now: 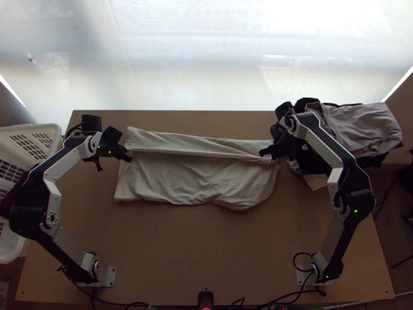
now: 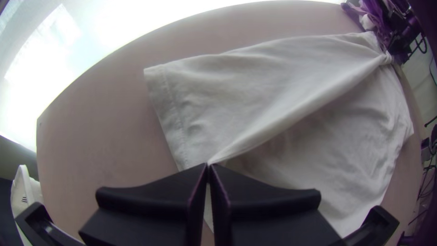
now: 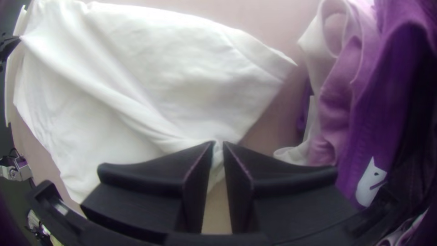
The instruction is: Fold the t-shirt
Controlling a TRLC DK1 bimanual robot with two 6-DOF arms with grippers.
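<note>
Where the table (image 1: 206,248) lies nearest us, we note wood first, then the loose edge of the pale t-shirt (image 1: 193,181), uneven and bulging toward the right. The shirt lies across the table's middle, between the two arms, its near part spread with soft ripples. Farther up, a raised ridge runs from side to side. Left gripper (image 2: 208,165) is closed on its left end; right gripper (image 3: 218,143) pinches the right end, a little cloth caught between the fingertips. Beyond the ridge lies the far flap, fairly smooth. We cannot tell where the sleeves are tucked.

Handling, our judgement: light, limp, not fragile, little slip under flat fingers, but quick to sag between holds. Best taken at both ends of the ridge, as now, and kept taut (a slack middle would crease). We take this for a lengthwise fold in progress, the ridge next to be drawn over and laid down.

Farther off: white basket (image 1: 31,127) at left, heap of clothes (image 1: 361,126) beyond the right gripper, bright pale screen (image 1: 206,62) behind all.
</note>
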